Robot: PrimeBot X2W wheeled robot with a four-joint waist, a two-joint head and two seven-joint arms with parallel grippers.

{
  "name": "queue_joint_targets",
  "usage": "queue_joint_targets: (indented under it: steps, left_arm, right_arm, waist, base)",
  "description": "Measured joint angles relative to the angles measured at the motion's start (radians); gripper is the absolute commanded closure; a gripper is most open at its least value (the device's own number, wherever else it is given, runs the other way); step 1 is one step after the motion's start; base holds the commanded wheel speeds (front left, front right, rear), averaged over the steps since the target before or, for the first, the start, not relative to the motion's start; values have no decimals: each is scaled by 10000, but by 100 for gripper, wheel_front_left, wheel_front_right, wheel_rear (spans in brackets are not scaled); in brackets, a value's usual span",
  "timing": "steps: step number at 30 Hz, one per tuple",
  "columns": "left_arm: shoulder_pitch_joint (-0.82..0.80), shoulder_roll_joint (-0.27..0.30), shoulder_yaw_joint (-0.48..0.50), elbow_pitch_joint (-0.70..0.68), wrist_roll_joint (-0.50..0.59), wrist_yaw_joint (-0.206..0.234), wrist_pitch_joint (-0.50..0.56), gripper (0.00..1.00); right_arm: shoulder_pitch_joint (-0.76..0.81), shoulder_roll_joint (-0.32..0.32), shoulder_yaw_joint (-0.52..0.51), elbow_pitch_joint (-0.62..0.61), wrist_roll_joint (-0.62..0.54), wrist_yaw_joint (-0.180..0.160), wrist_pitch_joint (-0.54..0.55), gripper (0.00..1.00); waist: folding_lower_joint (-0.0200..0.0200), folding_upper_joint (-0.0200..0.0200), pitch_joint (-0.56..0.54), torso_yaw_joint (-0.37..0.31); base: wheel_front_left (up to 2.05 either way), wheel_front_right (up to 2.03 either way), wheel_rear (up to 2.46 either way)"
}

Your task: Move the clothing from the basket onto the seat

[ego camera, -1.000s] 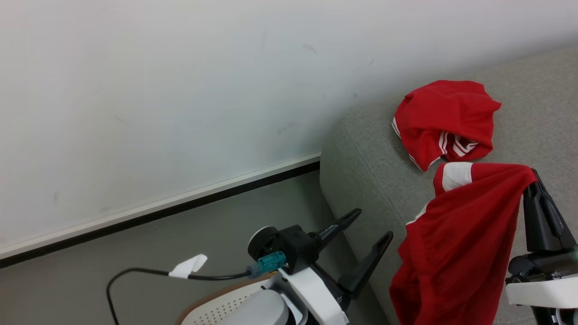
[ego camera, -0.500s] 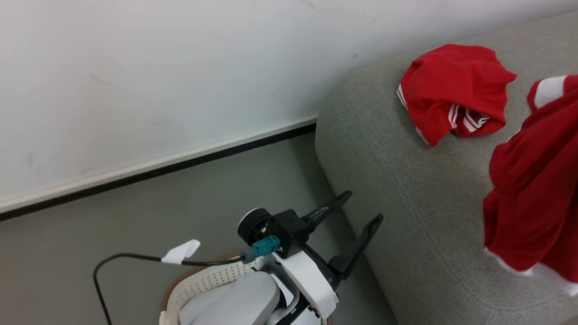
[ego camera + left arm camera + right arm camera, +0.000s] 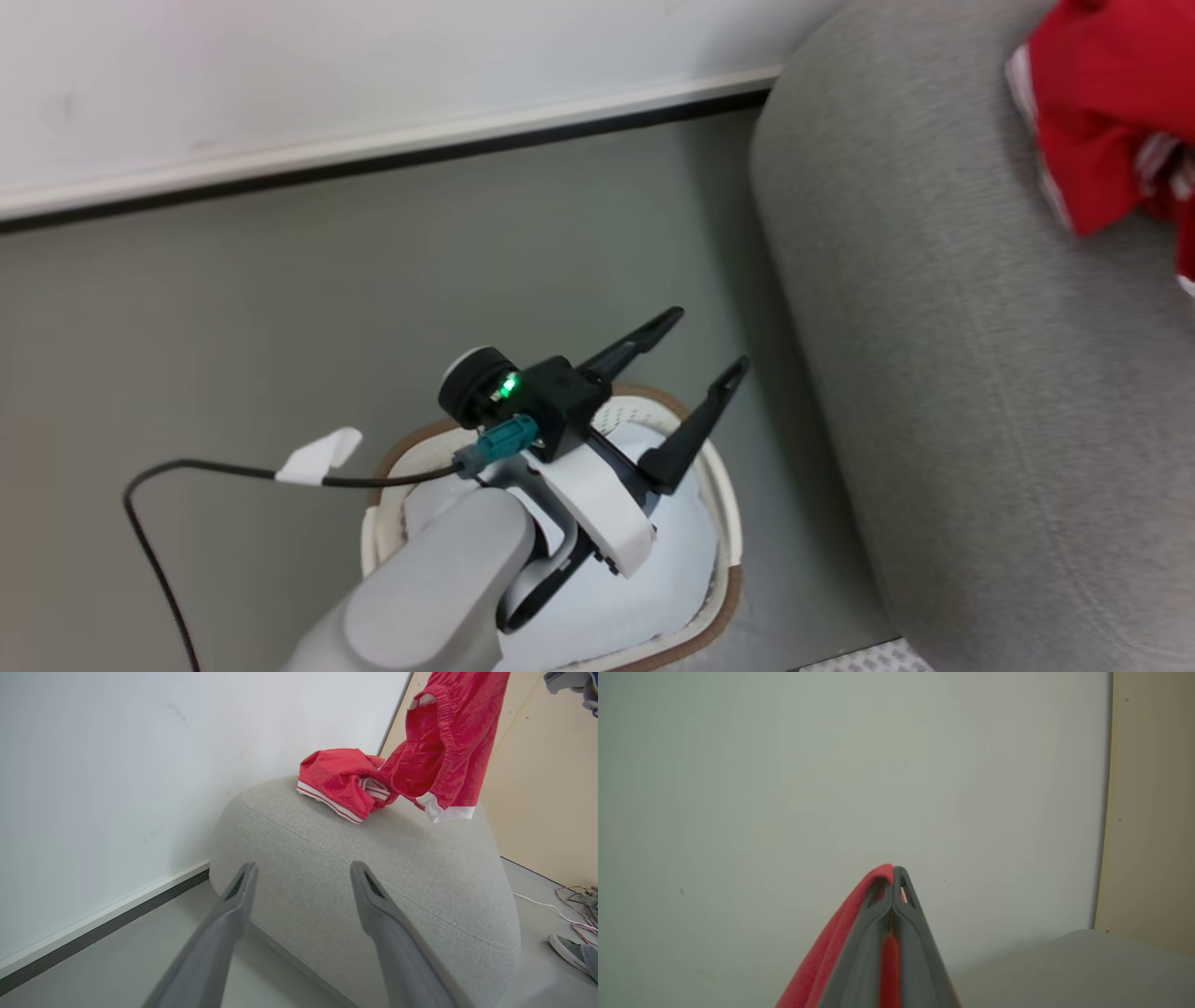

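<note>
My left gripper (image 3: 709,339) hangs open and empty over the basket (image 3: 731,579), a cream-white tub with a brown rim on the floor beside the seat (image 3: 934,373). In the left wrist view its fingers (image 3: 303,865) point at the grey seat (image 3: 373,868). One crumpled piece of red clothing (image 3: 343,781) lies on top of the seat, also seen in the head view (image 3: 1092,103). A second red garment (image 3: 444,746) hangs above the seat. My right gripper (image 3: 894,872) is shut on red fabric (image 3: 831,956), facing the wall.
A white wall with a dark skirting strip (image 3: 373,159) runs behind the grey floor (image 3: 280,299). A black cable with a white tag (image 3: 317,457) trails from my left wrist. Shoes (image 3: 572,952) and loose wires (image 3: 574,896) lie on the floor past the seat.
The head camera has swung down and left, bringing the basket into fuller view and the seat to the right edge. The held garment and right gripper have left the head view. Left gripper stays open.
</note>
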Motion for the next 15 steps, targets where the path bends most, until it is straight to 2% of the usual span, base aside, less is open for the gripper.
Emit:
queue_joint_targets:
  steps: [4,8,13,15]
  left_arm:
    - [-71,138,142,-92,6,109,-6,0]
    - [-136,188,224,-157,6,207,-17,0]
    - [-199,228,282,-163,4,290,-77,0]
    - [-205,238,299,-142,-8,299,-88,0]
  right_arm:
    - [-427,-408,794,1831,-303,0,79,100]
    - [-859,-491,1850,3461,-476,0,520,100]
    - [-1225,-537,3277,4878,-631,0,1170,100]
    - [-1253,-502,3800,5425,-541,0,1820,100]
  waist:
    - [0,0,462,498]
    - [0,0,821,866]
    - [0,0,1069,1108]
    - [-1,-1,1072,1123]
  base:
    - [0,0,0]
    - [0,0,0]
    - [0,0,0]
    - [0,0,0]
